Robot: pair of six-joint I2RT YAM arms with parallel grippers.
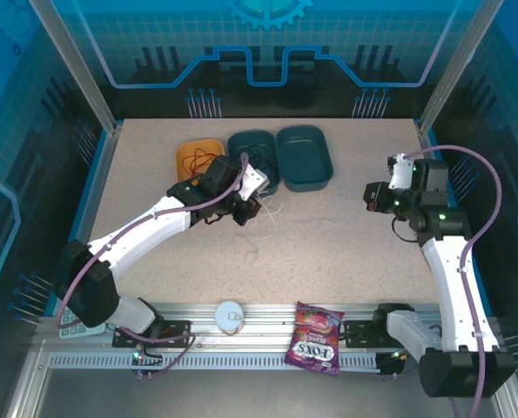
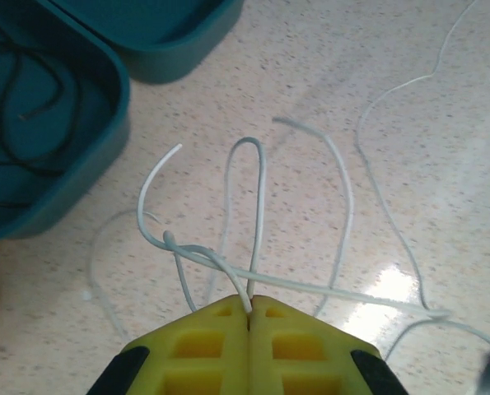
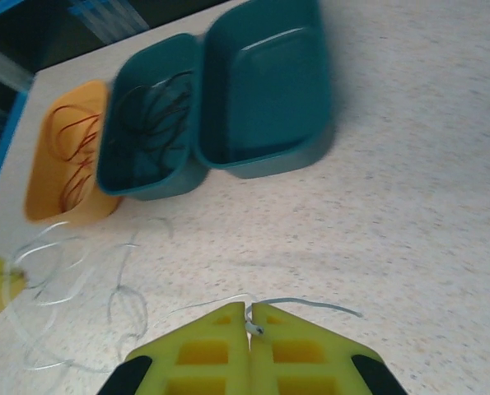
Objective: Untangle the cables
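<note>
Three bins [image 1: 330,155], two hands [image 2: 250,306]

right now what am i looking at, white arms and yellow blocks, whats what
Two robot arms are bolted to the near edge of a table. The wide picture comes from a camera above and behind them; the other two come from cameras on each wrist, and the yellow blocks are each hand's fingers. The left hand and the right hand are each closed on white cable that loops over the table. Farther back sit an orange tray with a red cable, a teal tray with a black cable, and an empty teal tray.
</note>
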